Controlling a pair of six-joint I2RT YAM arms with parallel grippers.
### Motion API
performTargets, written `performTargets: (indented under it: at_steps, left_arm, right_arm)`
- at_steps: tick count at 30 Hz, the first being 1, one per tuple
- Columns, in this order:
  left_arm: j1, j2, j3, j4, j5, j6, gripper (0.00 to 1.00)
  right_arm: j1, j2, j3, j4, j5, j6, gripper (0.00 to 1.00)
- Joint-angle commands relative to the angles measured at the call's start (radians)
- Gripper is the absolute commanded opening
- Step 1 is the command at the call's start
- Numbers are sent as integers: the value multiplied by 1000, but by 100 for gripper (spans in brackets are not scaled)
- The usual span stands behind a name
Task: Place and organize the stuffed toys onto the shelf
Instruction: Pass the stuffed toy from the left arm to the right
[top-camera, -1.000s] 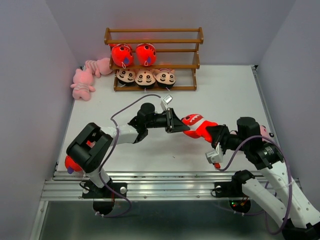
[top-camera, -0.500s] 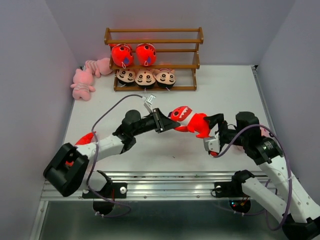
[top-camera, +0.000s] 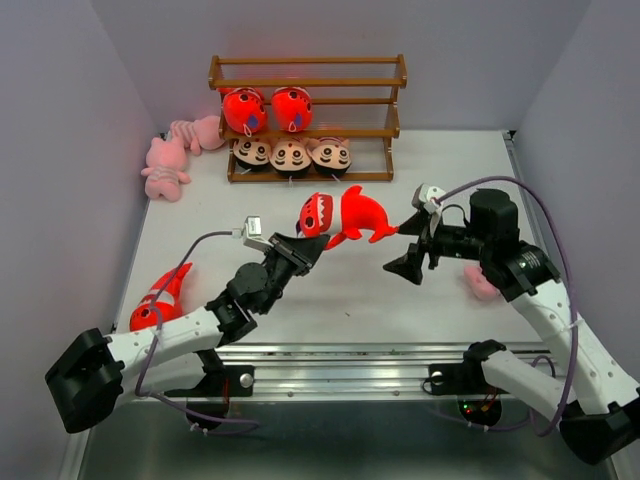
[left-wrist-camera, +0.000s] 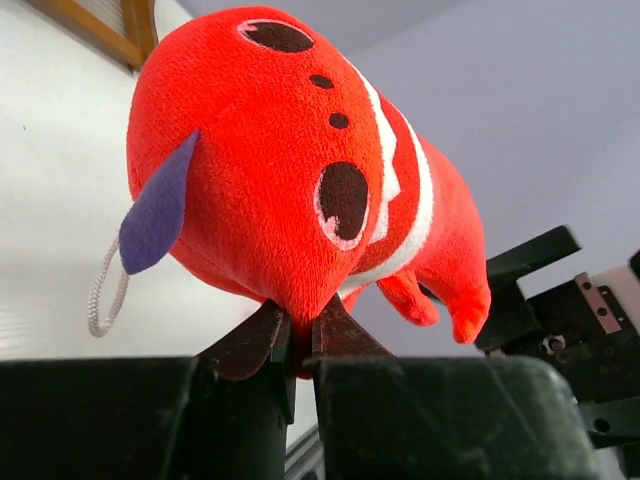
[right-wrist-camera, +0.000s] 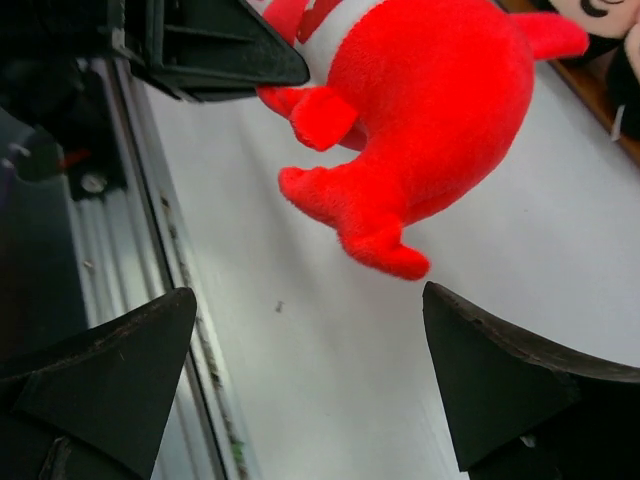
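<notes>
We see the left arm reaching in a long diagonal from the lower left corner toward the middle of the white table (top-camera: 450, 180). Our left gripper (top-camera: 300, 250) is pinched nearly closed on the underside of a red-orange plush fish with white bands (top-camera: 345, 215). It holds the fish raised above the table centre, in front of the brown wooden three-tier shelf (top-camera: 308, 120). The tail points right. Beside it our right gripper (top-camera: 412, 235) is spread wide and holds nothing, its fingers (right-wrist-camera: 100, 380) apart from the fish. The right arm is bent at the elbow and faces left.
</notes>
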Motion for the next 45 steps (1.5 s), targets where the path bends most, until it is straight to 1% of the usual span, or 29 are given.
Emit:
performTargets:
  at_steps: [1,2,3,4,5,6,7,10,12,16,22,25,26,28,29,30,31,32,35,36,38,39,40,42,44,45]
  left_arm:
    - [-77,-6,-12,161,-325,-26,0]
    - [-92,11,-6,181,-369,-26,0]
    - [-106,22,1,201,-393,-23,0]
    - [-121,32,11,222,-408,-20,0]
    - [-149,43,31,227,-426,-14,0]
    - [-161,69,43,230,-459,-10,0]
    - [-177,80,62,232,-476,-10,0]
    - [-218,117,79,244,-522,-18,0]
    - [-238,141,80,262,-528,-23,0]
    - [-267,181,99,295,-536,-26,0]
    - [-324,243,123,334,-532,-26,0]
    - [-338,264,136,342,-536,-23,0]
    - [-345,275,136,347,-536,-24,0]
    - [-350,283,134,357,-536,-30,0]
    - [-355,290,134,362,-531,-32,0]
    - [-355,293,131,374,-528,-32,0]
    - [-356,296,123,385,-523,-32,0]
    - [-356,298,117,399,-517,-30,0]
    - [-356,277,77,472,-479,6,0]
    - [-356,267,64,488,-465,20,19]
    - [-355,234,22,479,-424,37,44]
    - [-355,188,7,435,-392,31,63]
    - [-355,159,-21,405,-375,31,70]
    - [-353,82,-56,352,-310,42,79]
    - [-349,25,-113,310,-275,30,81]
    - [-344,-37,-131,260,-243,23,81]
  right_arm:
    - [-4,40,1,214,-120,511,100]
    - [-13,53,-19,252,-119,651,100]
    - [-30,68,-42,295,-114,652,100]
    - [-30,79,-93,394,-79,819,100]
    - [-40,100,-117,451,-68,893,100]
    - [-41,108,-153,564,-71,1001,100]
    - [-41,114,-164,626,-79,1039,100]
    - [-41,140,-171,729,-54,1106,100]
    - [-41,165,-151,740,-33,1108,100]
    - [-41,205,-148,824,-10,1142,100]
    - [-41,248,-124,825,71,1113,100]
    - [-41,254,-119,837,65,1106,88]
    - [-41,254,-121,846,61,1108,73]
    - [-41,252,-121,866,41,1105,49]
    - [-41,252,-121,866,39,1103,23]
    - [-51,249,-121,861,38,1099,12]
    - [-51,248,-119,858,32,1096,4]
    - [-60,248,-122,858,26,1091,1]
    - [-73,237,-116,857,-30,1061,1]
    - [-83,235,-110,855,-54,1047,1]
    - [-105,232,-102,854,-155,1004,1]
    - [-105,235,-93,855,-195,973,1]
    - [-105,238,-89,854,-270,958,1]
    - [-116,244,-67,835,-342,900,1]
    - [-116,254,-50,803,-401,860,1]
    - [-126,255,-44,791,-416,840,1]
